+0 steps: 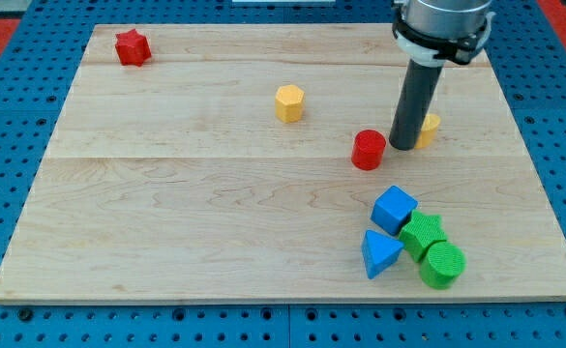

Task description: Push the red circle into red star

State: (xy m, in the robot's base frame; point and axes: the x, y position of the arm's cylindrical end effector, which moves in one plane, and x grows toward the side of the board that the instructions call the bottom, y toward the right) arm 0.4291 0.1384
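The red circle [368, 150] lies right of the board's middle. The red star [132, 46] sits far off at the view's top left corner of the board. My tip [403, 146] rests on the board just to the right of the red circle, close to it or touching it. The rod stands between the red circle and a yellow block [428, 126], which it partly hides.
A yellow hexagon [289, 101] lies up and left of the red circle, roughly between it and the star. A blue cube [395, 209], a blue triangle [380, 253], a green star [422, 233] and a green circle [443, 264] cluster at the view's bottom right.
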